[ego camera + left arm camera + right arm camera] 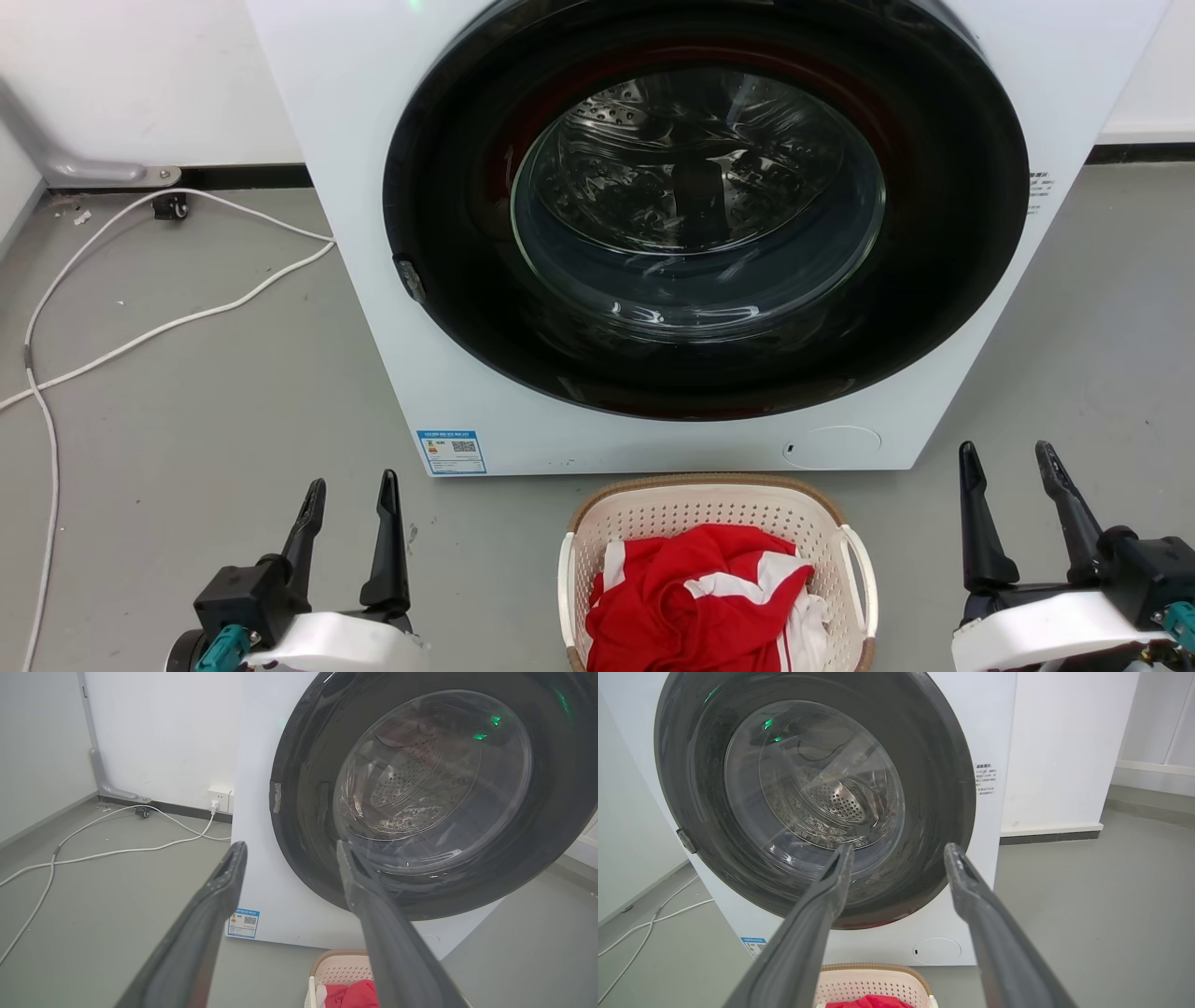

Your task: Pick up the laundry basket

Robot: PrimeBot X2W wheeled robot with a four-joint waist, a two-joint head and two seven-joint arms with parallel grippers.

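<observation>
The cream perforated plastic laundry basket (714,523) holding red-and-white cloth (695,597) sits on the floor between the left gripper (350,504) and right gripper (1010,471), both with fingers spread, empty.

Left tool (353,482) parted, empty, right tool (1006,450) parted, empty

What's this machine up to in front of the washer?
A two-armed robot faces a washing machine whose door is shut. On the floor in front of the machine sits a laundry basket holding red and white clothing. The left gripper and right gripper are open, one on each side of the basket, clear of it and holding nothing. The basket has not been picked up yet.
</observation>
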